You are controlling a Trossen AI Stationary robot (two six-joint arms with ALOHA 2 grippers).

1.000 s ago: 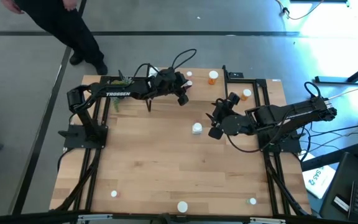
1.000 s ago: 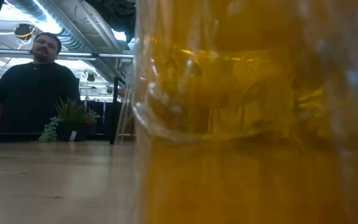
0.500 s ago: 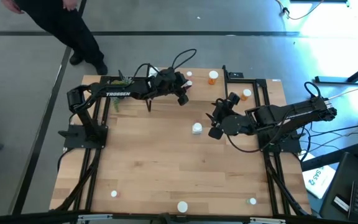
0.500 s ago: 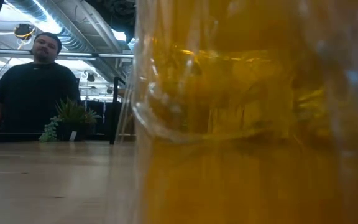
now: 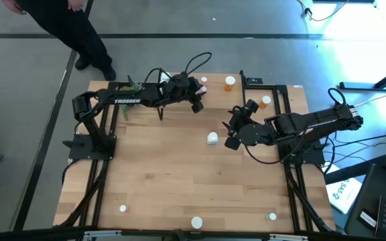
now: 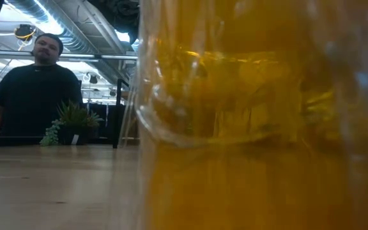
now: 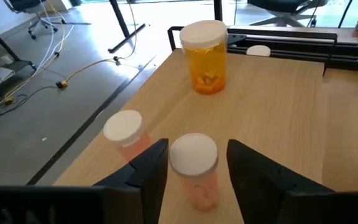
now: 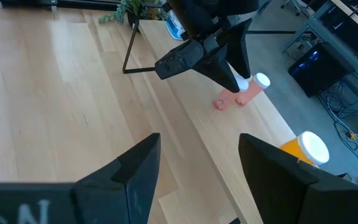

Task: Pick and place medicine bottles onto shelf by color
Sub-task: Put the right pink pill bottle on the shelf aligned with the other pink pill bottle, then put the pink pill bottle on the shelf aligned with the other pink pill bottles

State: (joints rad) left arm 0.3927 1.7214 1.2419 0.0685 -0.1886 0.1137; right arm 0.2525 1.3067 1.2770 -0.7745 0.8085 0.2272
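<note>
Nothing on the table has shifted between the earlier overhead pictures and the current one: both arms and every bottle sit in the same positions.

The left gripper (image 5: 198, 102) is at the far edge of the table (image 5: 166, 181), over two pink bottles. In its wrist view the fingers (image 7: 151, 171) stand apart on either side of the nearer pink bottle (image 7: 194, 169), with gaps visible on both sides, so the bottle is released and stands upright on the wood. A second pink bottle (image 7: 125, 130) stands just beside it, and an orange bottle (image 7: 206, 56) stands farther along the same edge.

The step in hand appears to be a release. To do it well, open fully before moving, then withdraw straight up so neither finger clips the white cap or tips the neighbouring pink bottle.

The right gripper (image 5: 234, 128) waits near mid-table with its fingers spread and nothing between them, close to a white bottle (image 5: 212, 138).

The right wrist view shows what the overhead view hides under the left arm: the pink pair (image 8: 240, 93) beneath the left gripper, and a black metal leg (image 8: 131, 45), probably of the shelf. The low view is almost wholly blocked by an orange bottle (image 6: 260, 128) close to the lens; a person (image 6: 34, 89) and a potted plant (image 6: 72, 121) show beyond.
</note>
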